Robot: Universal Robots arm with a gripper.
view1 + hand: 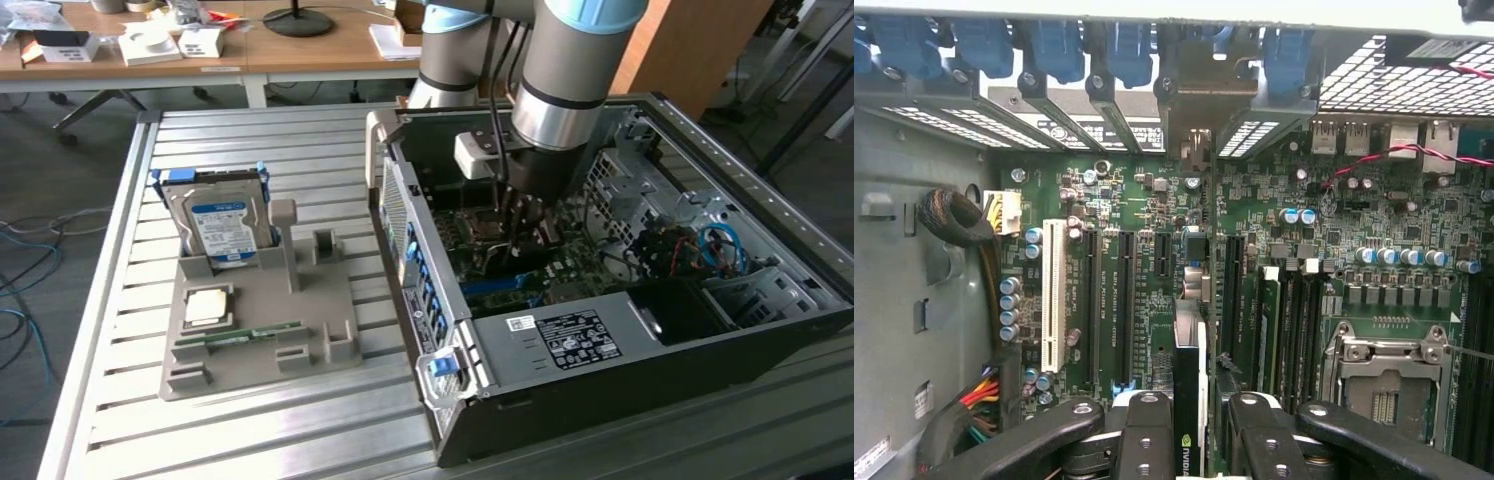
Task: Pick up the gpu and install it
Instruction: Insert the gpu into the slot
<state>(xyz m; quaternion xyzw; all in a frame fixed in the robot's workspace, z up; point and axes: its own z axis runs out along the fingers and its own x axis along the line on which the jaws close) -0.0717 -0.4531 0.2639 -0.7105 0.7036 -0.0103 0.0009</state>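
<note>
Wrist view frames show the tool (1199, 430) clamped on the gpu (1189, 385), its two dark fingers (1144, 435) set on either face of the thin card, which is seen edge-on with a logo on its near end. The gpu stands on edge over the green motherboard (1144, 200), in line with the row of long black expansion slots (1124, 300), between them and the memory slots (1294, 320); whether its lower edge has entered a slot cannot be told. A white slot (1054, 295) lies beyond the black ones, and the metal CPU socket (1384, 385) sits on the other side of the card. From the exterior view, the arm (567, 80) reaches straight down into the open computer case (667, 370), which lies on its side along the worktop (240, 430) edge at the exterior view's right, and the tool (514, 215) hangs just above the motherboard (534, 275), near the case's rear wall. A grey holder (314, 310) sits well apart toward the worktop's edge at the exterior view's left, carrying an upright hard drive (220, 225), a flat processor chip (204, 307) and a green memory stick (240, 335) lying near its front.
</note>
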